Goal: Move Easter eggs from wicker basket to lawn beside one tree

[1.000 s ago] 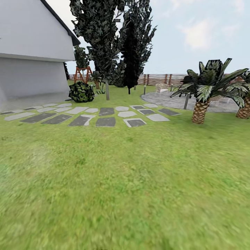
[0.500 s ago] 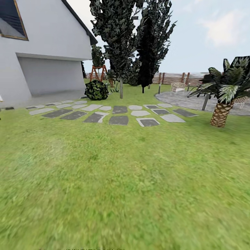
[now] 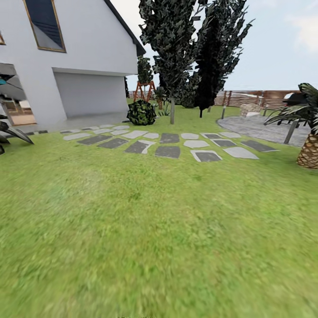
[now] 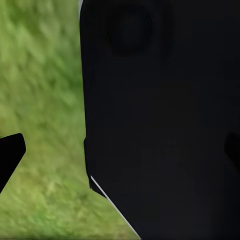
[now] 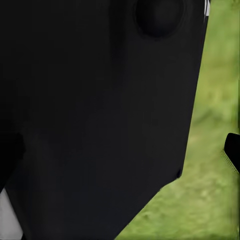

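The lawn (image 3: 159, 229) spreads out in front of me, short green grass with yellowish patches. The Easter eggs and the wicker basket are out of view. Two dark cypress-like trees (image 3: 176, 39) stand at the back of the garden. In the left wrist view, one black fingertip (image 4: 10, 155) and the tip of the other (image 4: 233, 150) sit far apart over grass, with nothing held and my dark body between them. The right wrist view shows one fingertip (image 5: 232, 152) beside my black body, over grass.
A white house (image 3: 88, 48) stands at the left, with grey stepping stones (image 3: 168, 151) across the grass before it. A round bush (image 3: 141, 112) sits behind the stones. A scaly palm trunk (image 3: 309, 152) is at the right edge, with a wooden fence (image 3: 260, 99) beyond.
The whole picture has slid to the right, so the camera has turned left. More of the house shows now, and the palm has gone to the right edge.
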You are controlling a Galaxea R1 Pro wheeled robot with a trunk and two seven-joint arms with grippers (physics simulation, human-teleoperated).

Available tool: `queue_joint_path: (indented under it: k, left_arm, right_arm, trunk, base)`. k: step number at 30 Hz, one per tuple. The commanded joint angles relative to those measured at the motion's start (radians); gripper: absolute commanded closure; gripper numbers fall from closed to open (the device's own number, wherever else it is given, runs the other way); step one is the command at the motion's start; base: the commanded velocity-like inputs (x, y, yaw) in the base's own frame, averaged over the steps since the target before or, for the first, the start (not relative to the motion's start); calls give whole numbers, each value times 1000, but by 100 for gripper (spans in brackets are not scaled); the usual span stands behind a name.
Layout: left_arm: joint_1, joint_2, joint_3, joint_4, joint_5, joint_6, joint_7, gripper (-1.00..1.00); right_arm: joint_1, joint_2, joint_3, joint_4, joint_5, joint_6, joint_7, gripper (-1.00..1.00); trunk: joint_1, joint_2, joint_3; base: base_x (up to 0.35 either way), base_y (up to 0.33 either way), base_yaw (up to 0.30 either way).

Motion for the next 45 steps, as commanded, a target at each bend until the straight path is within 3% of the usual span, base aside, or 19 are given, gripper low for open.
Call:
queue_joint_path:
  k: [1, 10, 31, 45]
  left_arm:
    - [-1, 0, 0, 1, 0, -3, 0, -100]
    - [-1, 0, 0, 1, 0, -3, 0, -100]
    - [-1, 0, 0, 1, 0, -3, 0, -100]
    - [-1, 0, 0, 1, 0, -3, 0, -100]
  right_arm:
    - [0, 0, 1, 0, 1, 0, -2, -100]
    - [0, 1, 0, -3, 2, -1, -2, -100]
    - [-1, 32, 5, 7, 6, -2, -2, -100]
    - [0, 33, 2, 14, 6, -2, -2, -100]
  trunk:
    - [0, 0, -2]
    - [0, 0, -7]
    - [0, 0, -9]
    - [0, 0, -11]
  base:
    - [0, 0, 274]
    - [0, 0, 274]
    - [0, 0, 276]
    - [0, 0, 266]
